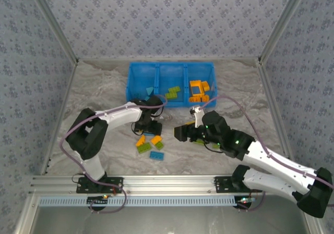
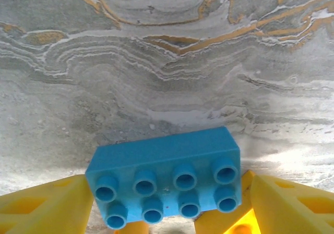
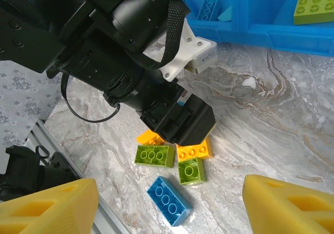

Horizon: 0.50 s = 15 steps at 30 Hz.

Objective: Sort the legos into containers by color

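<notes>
Two yellow fingers [image 2: 47,205] of the left hand [image 2: 167,202] close in on a light blue brick [image 2: 164,161] at its short ends. The hand therefore stands wide, and it holds nothing yet. The brick's eight studs face the wrist camera, and it rests on the marbled table [image 2: 156,62].

The right wrist camera looks at that hand from outside. It appears as a black block at the end of the left arm [image 3: 130,51], low over a small heap of loose bricks. In the heap are orange bricks [image 3: 194,150] and lime green bricks [image 3: 155,155] packed close together, with one blue brick [image 3: 169,200] lying just beside them, nearest the camera.

The right hand [image 3: 170,192] is spread wide with nothing between its fingers [image 3: 292,202], and it hovers above the table near the heap.

From above, both hands sit close together on the near side of the long blue bin [image 1: 169,63], with the heap between them and the arm bases. This view also looks down into the bin. The left compartment holds light blue pieces [image 1: 143,93], the middle one holds green pieces [image 1: 172,92], and the right one holds orange pieces [image 1: 199,89].
</notes>
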Each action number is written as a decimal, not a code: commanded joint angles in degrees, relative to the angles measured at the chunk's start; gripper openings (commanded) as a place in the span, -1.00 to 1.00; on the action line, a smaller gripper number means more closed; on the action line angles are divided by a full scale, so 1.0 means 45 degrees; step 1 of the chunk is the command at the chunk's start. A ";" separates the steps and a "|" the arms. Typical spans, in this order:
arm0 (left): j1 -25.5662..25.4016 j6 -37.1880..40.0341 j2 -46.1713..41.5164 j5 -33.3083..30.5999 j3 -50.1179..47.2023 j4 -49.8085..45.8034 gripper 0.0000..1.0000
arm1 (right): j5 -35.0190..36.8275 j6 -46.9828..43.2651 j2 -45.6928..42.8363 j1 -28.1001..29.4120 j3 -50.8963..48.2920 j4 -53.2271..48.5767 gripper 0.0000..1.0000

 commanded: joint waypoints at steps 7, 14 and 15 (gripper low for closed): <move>-0.0167 -0.0399 -0.0223 -0.1003 -0.0013 0.0117 0.13 | 0.0160 0.0065 0.0110 0.0148 0.0517 0.0041 0.47; -0.0077 -0.0078 -0.2423 -0.2683 0.1512 -0.1781 0.14 | 0.0624 -0.0239 -0.0039 0.0213 0.0810 -0.0049 0.45; 0.0073 0.0051 -0.2584 -0.2792 0.1854 -0.2024 0.14 | 0.0699 -0.0276 0.0002 0.0218 0.0859 0.0020 0.45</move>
